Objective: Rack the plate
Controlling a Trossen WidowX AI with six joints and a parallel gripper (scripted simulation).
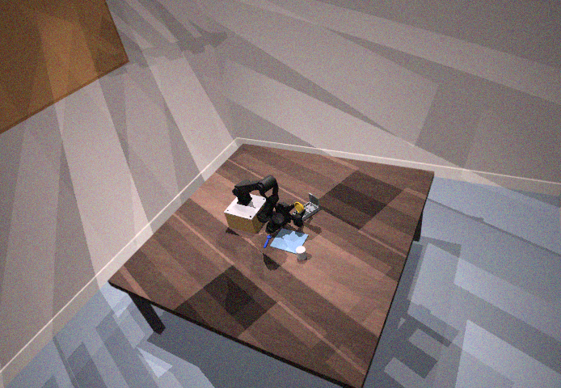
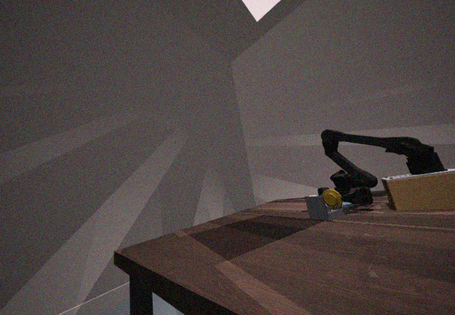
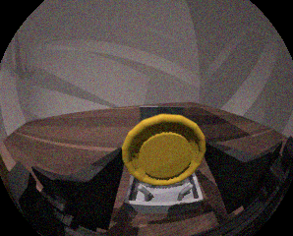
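Observation:
The yellow plate (image 1: 298, 207) (image 2: 332, 199) (image 3: 165, 155) stands nearly upright, its face toward the wrist camera. My gripper (image 1: 295, 212) (image 3: 164, 149) is shut on the plate, with one dark finger at each side of its rim. The grey dish rack (image 1: 310, 210) (image 2: 316, 207) (image 3: 161, 207) sits on the table, its tall panel at the far end from the arm. In the wrist view the plate's lower rim overlaps the rack's tray and hides its middle. Whether that rim is between the rails or just above them, I cannot tell.
A light blue mat (image 1: 285, 242) lies beside the gripper, with a white-topped cup (image 1: 300, 252) at its corner and a blue utensil (image 1: 267, 241) at its side. The arm's base stands on a wooden box (image 1: 243, 223) (image 2: 432, 192) with a white top.

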